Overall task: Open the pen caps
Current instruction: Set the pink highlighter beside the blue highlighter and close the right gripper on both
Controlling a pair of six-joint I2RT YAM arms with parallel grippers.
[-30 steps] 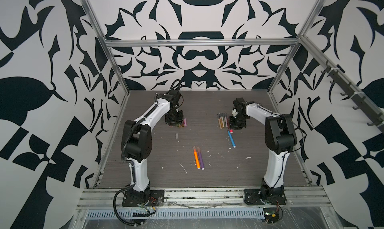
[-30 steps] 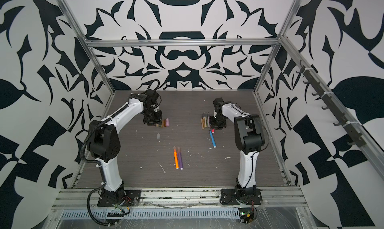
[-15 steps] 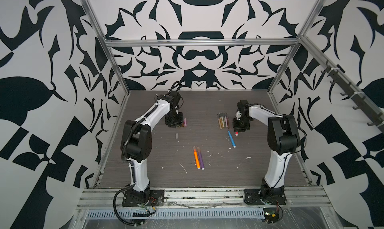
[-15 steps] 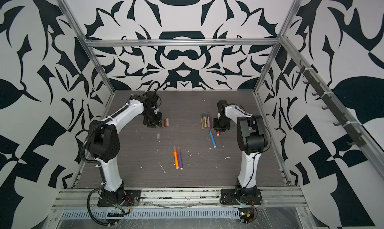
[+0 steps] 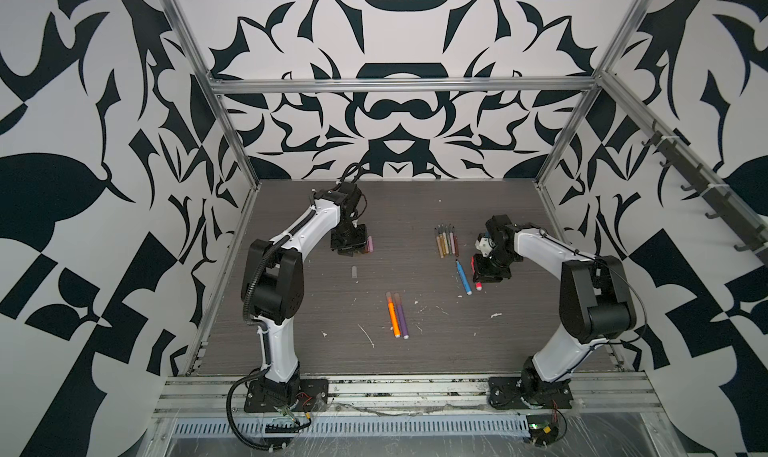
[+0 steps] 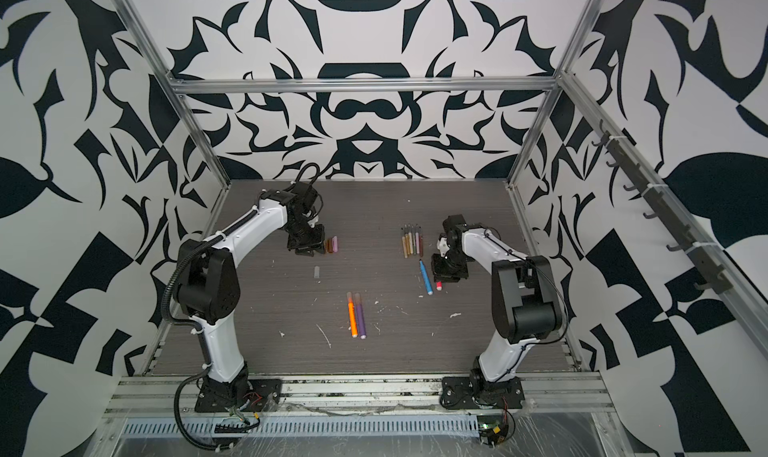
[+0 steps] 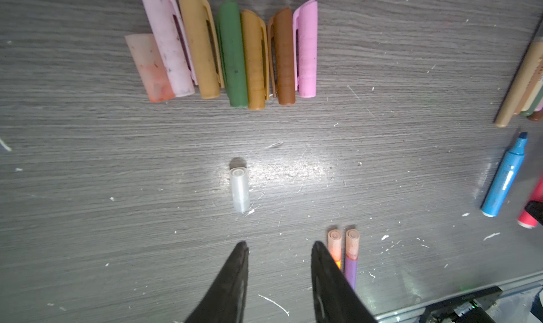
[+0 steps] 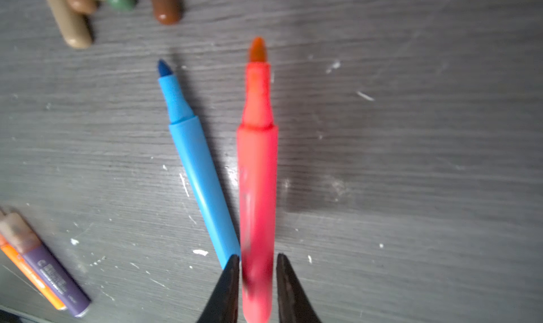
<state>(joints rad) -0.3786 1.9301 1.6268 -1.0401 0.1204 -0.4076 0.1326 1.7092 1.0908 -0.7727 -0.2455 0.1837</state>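
Pink pen [image 8: 258, 166] — uncapped, tip away from flanking right end effector [image 8: 257, 257], alongside blue pen [image 8: 199, 171]; grip indeterminate. Left end effector [image 7: 279, 243] half-open, empty.

Eight loose caps [image 7: 233, 54] are counted: seven in one row, plus one clear cap [image 7: 239, 189] apart. Four thick pens [image 6: 426, 277] are counted: orange pen [image 5: 392, 320] and purple pen [image 5: 402, 320] each capped, blue pen [image 5: 463, 277] and pink pen [image 8: 258, 174] uncapped, so ten caps in all. Six thin pens [image 5: 445, 243] are counted in one group.
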